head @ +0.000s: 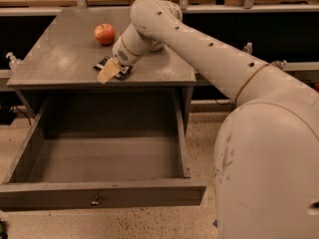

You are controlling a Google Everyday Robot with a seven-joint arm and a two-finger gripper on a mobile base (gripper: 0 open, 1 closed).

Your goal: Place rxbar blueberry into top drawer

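Observation:
The rxbar blueberry (102, 63) is a dark flat bar lying on the grey tabletop (60, 59) near its front edge, partly covered by my gripper. My gripper (109, 71) is down on the bar, its tan tip pointing toward the table's front edge. The top drawer (104, 193) is pulled out wide below the tabletop, with nothing showing inside it and its small round knob (94, 201) at the centre of the front panel.
A red apple (104, 34) sits on the tabletop behind and left of the gripper. My white arm (209, 49) reaches in from the right over the table's right side. A workbench with cables runs along the back.

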